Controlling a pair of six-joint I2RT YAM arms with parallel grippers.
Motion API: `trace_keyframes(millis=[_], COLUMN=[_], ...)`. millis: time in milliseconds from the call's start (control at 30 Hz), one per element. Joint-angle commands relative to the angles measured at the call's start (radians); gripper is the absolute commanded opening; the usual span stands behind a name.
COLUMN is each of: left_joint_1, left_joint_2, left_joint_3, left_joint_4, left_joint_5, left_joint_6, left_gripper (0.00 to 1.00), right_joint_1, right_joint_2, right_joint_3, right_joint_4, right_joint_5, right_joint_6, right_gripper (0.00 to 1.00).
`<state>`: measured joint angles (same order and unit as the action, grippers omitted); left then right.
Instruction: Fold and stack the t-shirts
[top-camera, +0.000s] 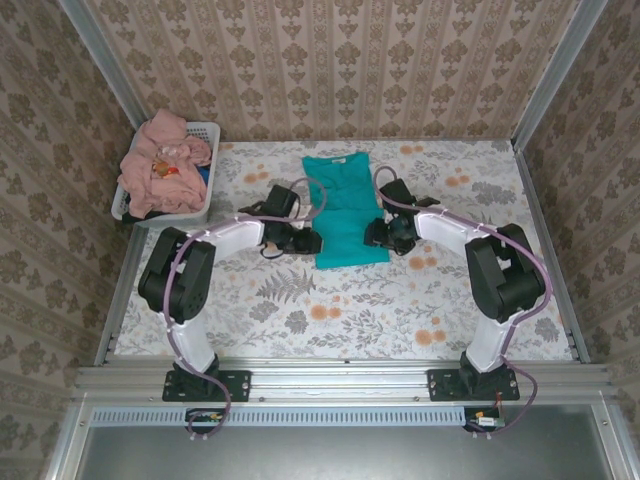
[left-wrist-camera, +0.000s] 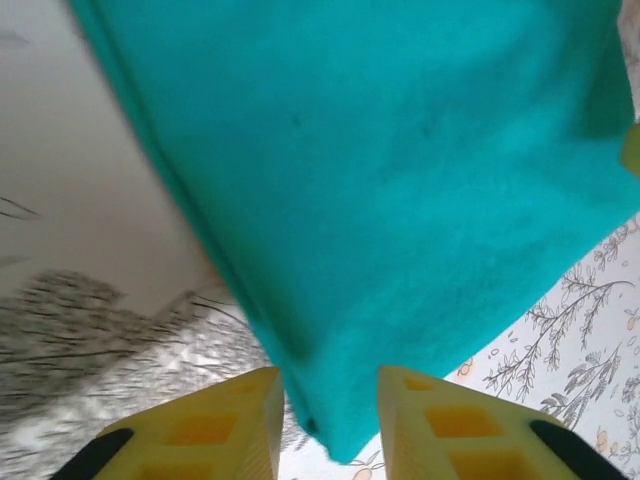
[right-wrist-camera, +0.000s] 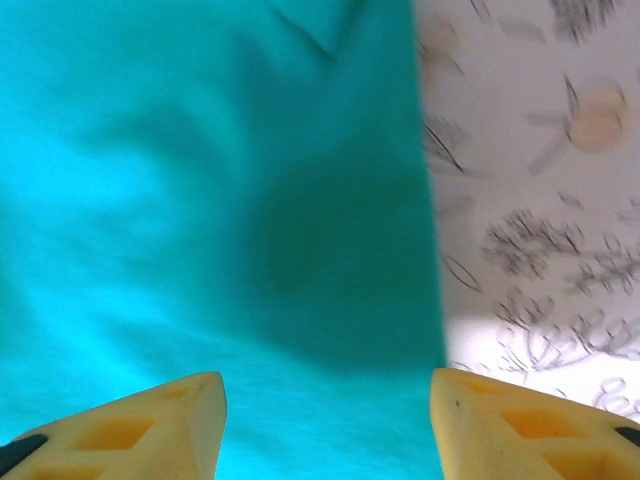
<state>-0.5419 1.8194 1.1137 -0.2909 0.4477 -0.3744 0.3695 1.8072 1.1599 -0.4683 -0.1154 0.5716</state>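
Teal shirt (top-camera: 345, 205) flat, middle of table (top-camera: 300, 310) toward far edge; soft, light, limp. Left gripper (left-wrist-camera: 330, 375) narrowly open astride near-left corner; right gripper (right-wrist-camera: 325, 375) part open, empty, over right edge. Best hold: hem corners.

teal t-shirt (top-camera: 345, 210): soft matt cloth | basket (top-camera: 200, 128): white slotted plastic
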Motion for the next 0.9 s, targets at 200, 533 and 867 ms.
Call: trace_keyframes(millis=[200,533,867], left_joint_1=[-0.062,-0.101,-0.105], left_joint_2=[0.004,0.029,-0.076], left_joint_3=[-0.145,-0.181,-0.273], left_joint_4=[0.285,0.227,0.196], left_joint_5=[0.015,-0.040,-0.047], left_joint_6=[-0.186,-0.178,-0.176], left_gripper=[0.45,0.40,0.01], right_joint_1=[0.007,0.009,0.019], right_joint_2=[-0.013,-0.086,-0.139], right_joint_3=[-0.100,-0.196,-0.233], right_joint_4=[0.086,0.119,0.119], right_joint_5=[-0.050,-0.051,-0.075], right_joint_6=[0.035,0.055,0.059], right_gripper=[0.57,0.55,0.25])
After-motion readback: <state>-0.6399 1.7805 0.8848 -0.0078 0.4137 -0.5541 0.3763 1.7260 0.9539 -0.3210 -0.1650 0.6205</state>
